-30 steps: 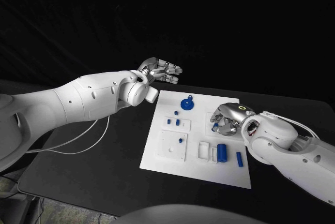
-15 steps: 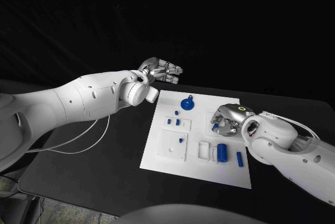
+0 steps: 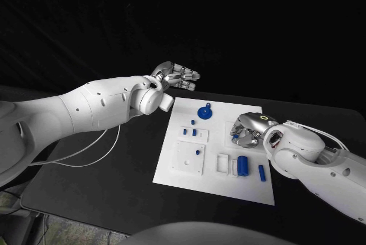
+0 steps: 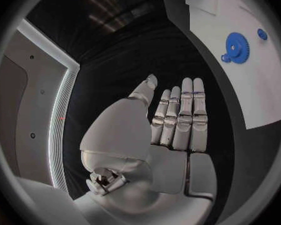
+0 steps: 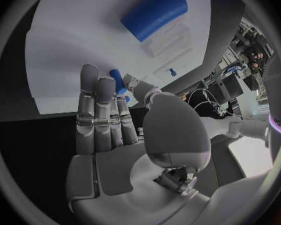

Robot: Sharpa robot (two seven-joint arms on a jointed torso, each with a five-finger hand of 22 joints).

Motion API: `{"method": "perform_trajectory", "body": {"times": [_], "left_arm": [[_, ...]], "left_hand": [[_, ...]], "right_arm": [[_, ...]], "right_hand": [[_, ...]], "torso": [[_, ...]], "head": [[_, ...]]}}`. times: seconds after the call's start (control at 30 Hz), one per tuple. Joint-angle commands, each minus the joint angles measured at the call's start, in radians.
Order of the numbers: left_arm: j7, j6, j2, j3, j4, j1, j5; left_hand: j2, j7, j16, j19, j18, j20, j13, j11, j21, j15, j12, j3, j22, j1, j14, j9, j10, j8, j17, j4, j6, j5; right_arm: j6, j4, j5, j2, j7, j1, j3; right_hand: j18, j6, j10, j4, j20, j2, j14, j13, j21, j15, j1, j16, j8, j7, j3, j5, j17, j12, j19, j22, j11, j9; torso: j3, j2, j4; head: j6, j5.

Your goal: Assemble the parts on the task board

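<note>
The white task board point(image 3: 172, 175) lies mid-table. On it I see a blue gear point(image 3: 204, 113) at the far end, a blue cylinder point(image 3: 243, 165) beside a white holder, a loose blue peg point(image 3: 262, 173) and small blue pieces point(image 3: 190, 132). My right hand point(image 3: 248, 132) hovers low over the board's right middle; its thumb and a finger pinch a small blue peg point(image 5: 117, 81), with the cylinder point(image 5: 154, 12) on the near side of it. My left hand point(image 3: 176, 75) is raised off the board's far left corner, fingers straight and side by side point(image 4: 181, 120), holding nothing. The gear point(image 4: 238, 47) lies to the right of it and nearer.
Black table surrounds the board on all sides. A white cable point(image 3: 91, 150) loops over the table under my left arm. A square white plate point(image 3: 188, 159) with a small blue pin sits on the board's near left.
My right hand has turned slightly over the board, hiding more of the small blue peg in the head view. The left hand has stayed put.
</note>
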State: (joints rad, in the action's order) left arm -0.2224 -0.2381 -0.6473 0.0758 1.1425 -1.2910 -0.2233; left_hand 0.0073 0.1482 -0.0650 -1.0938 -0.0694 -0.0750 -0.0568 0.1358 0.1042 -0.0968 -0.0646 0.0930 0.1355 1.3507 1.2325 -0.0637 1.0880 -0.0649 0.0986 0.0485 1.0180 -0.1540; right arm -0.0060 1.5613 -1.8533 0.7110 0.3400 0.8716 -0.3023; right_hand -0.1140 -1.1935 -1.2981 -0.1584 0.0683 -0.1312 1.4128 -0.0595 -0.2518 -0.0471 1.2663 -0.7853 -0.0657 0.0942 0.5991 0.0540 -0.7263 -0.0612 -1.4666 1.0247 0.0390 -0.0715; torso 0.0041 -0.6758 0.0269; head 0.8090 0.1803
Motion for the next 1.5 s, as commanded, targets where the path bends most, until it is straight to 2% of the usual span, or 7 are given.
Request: {"method": "perform_trajectory", "body": {"times": [0.03,0.23,0.53,0.73,1.2,1.4,1.5], "left_arm": [[-0.006,0.013,0.002,0.000,0.001,0.000,-0.002],[-0.006,0.013,0.003,0.000,0.000,0.000,-0.002],[-0.006,0.013,0.003,0.000,0.000,0.000,-0.002],[-0.006,0.013,0.003,0.000,-0.001,0.000,-0.002],[-0.008,0.006,0.005,0.000,-0.004,0.000,-0.002],[-0.015,-0.001,0.009,0.000,-0.008,0.000,-0.002],[-0.017,-0.004,0.011,0.000,-0.012,0.000,-0.002]], "left_hand": [[0.012,-0.003,0.002,0.002,0.011,-0.006,-0.002,0.000,0.004,-0.002,0.001,-0.003,-0.002,-0.001,-0.003,-0.001,-0.009,0.001,0.001,-0.005,0.001,0.002],[0.012,-0.003,0.002,0.002,0.011,-0.006,-0.002,0.000,0.004,-0.002,0.001,-0.003,-0.002,-0.001,-0.003,-0.001,-0.009,0.001,0.001,-0.005,0.001,0.002],[0.012,-0.003,0.002,0.002,0.011,-0.006,-0.002,0.000,0.004,-0.002,0.001,-0.003,-0.002,-0.001,-0.003,-0.001,-0.009,0.001,0.001,-0.005,0.001,0.002],[0.010,-0.003,0.002,0.002,0.010,-0.006,-0.002,0.000,0.004,-0.002,0.001,-0.003,-0.004,0.002,-0.004,-0.001,-0.010,0.001,0.001,-0.007,0.000,0.003],[0.012,-0.003,0.002,0.002,0.010,-0.006,-0.001,0.000,0.004,-0.002,0.001,-0.002,-0.004,0.002,-0.003,-0.001,-0.010,0.001,0.001,-0.008,0.000,0.003],[0.009,-0.003,0.002,0.001,0.010,-0.006,-0.001,-0.001,0.005,-0.001,0.000,-0.001,-0.004,0.008,-0.002,-0.001,-0.008,0.001,0.001,-0.002,0.001,0.002],[0.009,-0.003,0.002,0.001,0.010,-0.006,-0.001,-0.001,0.005,-0.001,0.000,-0.001,-0.004,0.008,-0.002,-0.001,-0.008,0.001,0.001,-0.002,0.001,0.002]], "right_arm": [[0.001,0.000,-0.007,-0.001,0.014,-0.001,0.001],[-0.005,0.001,-0.028,-0.002,0.027,-0.001,0.001],[-0.064,0.007,-0.046,-0.004,0.018,-0.001,0.001],[-0.047,0.022,0.003,0.001,0.017,-0.001,0.000],[-0.030,0.118,0.090,0.020,0.003,0.019,-0.042],[-0.062,0.137,0.090,-0.001,-0.043,0.020,-0.046],[-0.080,0.139,0.078,-0.023,-0.061,0.020,-0.036]], "right_hand": [[-0.008,-0.020,-0.028,-0.014,0.009,0.021,0.001,-0.006,-0.005,-0.010,0.014,-0.001,-0.004,-0.004,0.002,-0.005,-0.002,-0.010,-0.037,0.002,-0.010,-0.003],[0.001,-0.051,-0.063,-0.062,0.023,0.039,0.008,-0.007,-0.023,-0.019,0.027,0.004,0.001,-0.010,0.022,-0.006,-0.010,-0.005,-0.034,0.020,-0.017,-0.007],[0.001,-0.060,-0.072,-0.075,0.025,0.042,0.016,-0.008,-0.032,-0.021,0.025,0.009,0.001,-0.013,0.029,-0.006,-0.022,-0.006,-0.033,0.034,-0.019,-0.006],[0.001,-0.062,-0.073,-0.074,0.026,0.042,0.018,-0.007,-0.034,-0.021,0.025,0.013,0.002,-0.013,0.032,-0.006,-0.025,-0.005,-0.033,0.037,-0.019,-0.006],[0.000,-0.062,-0.075,-0.074,0.026,0.042,0.021,-0.007,-0.035,-0.022,0.023,0.016,0.001,-0.014,0.034,-0.006,-0.030,-0.005,-0.034,0.041,-0.020,-0.006],[0.000,-0.061,-0.073,-0.074,0.026,0.042,0.020,-0.007,-0.033,-0.021,0.022,0.022,0.001,-0.013,0.035,-0.006,-0.031,-0.005,-0.032,0.041,-0.019,-0.006],[0.000,-0.062,-0.073,-0.074,0.026,0.043,0.022,-0.007,-0.032,-0.022,0.023,0.023,0.001,-0.013,0.034,-0.006,-0.032,-0.005,-0.034,0.040,-0.019,-0.006]], "torso": [[0.0001,0.000,0.0000],[0.0004,0.000,-0.0004],[0.0005,0.000,-0.0001],[0.0001,0.001,-0.0011],[-0.0013,0.001,-0.0015],[-0.0012,0.001,-0.0002],[-0.0010,0.001,-0.0001]], "head": [[0.001,0.001],[0.005,0.002],[0.005,0.003],[0.005,-0.001],[0.000,-0.004],[-0.001,0.000],[-0.002,0.002]]}}
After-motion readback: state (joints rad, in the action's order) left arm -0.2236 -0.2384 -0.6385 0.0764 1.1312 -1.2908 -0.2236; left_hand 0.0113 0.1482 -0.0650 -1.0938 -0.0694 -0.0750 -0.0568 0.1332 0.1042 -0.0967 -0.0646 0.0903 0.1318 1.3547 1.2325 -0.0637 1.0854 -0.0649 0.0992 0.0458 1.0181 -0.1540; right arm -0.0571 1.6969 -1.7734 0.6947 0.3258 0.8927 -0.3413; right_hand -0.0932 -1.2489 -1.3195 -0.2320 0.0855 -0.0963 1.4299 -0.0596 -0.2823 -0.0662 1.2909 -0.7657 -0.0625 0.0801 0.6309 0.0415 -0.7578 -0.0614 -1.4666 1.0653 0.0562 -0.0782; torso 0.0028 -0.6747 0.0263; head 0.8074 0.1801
